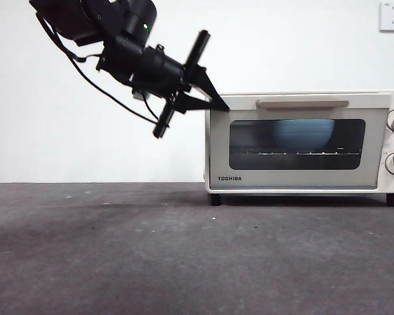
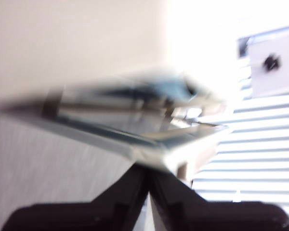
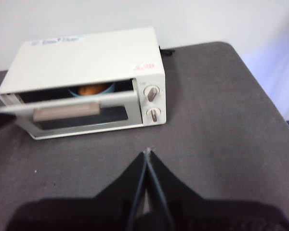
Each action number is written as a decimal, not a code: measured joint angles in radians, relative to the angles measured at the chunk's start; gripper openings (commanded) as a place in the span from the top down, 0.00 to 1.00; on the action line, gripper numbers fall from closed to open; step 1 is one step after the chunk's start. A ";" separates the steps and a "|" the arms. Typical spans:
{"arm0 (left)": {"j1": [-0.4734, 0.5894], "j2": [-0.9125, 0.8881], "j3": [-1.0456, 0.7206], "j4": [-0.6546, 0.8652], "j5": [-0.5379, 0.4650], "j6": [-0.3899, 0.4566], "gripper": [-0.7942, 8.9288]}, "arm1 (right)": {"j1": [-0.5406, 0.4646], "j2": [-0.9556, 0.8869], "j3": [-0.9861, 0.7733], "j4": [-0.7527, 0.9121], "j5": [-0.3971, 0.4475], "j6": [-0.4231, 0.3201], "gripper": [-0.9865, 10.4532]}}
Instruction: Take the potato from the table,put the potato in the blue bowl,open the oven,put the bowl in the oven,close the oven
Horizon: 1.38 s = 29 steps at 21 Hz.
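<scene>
black jaws of the left gripper (image 1: 218, 104) are pressed together at their tips, and they touch the top left corner of the oven's door. this arm reaches down from the upper left in the front view. in its own wrist view the picture is blurry, but the closed jaws meet right under the door's edge.

the cream-white toshiba toaster oven (image 1: 302, 141) sits on the dark grey speckled table (image 1: 184, 256). its dark glass door with the beige bar handle (image 1: 302, 104) is almost shut, with a thin gap left at the top, as the right wrist view shows. the round blue bowl (image 1: 304, 133) is inside the oven on the rack. the small orange-tan potato (image 3: 91, 89) lies in the bowl and peeks out through the gap.

the right gripper (image 3: 147, 153) hangs over bare table, well apart from the oven, with its jaws closed on nothing.
</scene>
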 measured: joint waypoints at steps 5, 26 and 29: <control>0.039 0.000 0.056 -0.006 -0.019 -0.010 0.92 | 0.000 0.000 0.000 -0.014 0.000 0.003 0.92; 0.029 -0.320 0.127 -0.508 0.113 0.403 0.92 | 0.000 0.000 0.000 -0.053 0.000 -0.096 0.92; -0.012 -0.445 0.127 -0.730 -0.106 0.588 0.92 | 0.000 0.000 0.000 -0.031 0.000 -0.134 0.92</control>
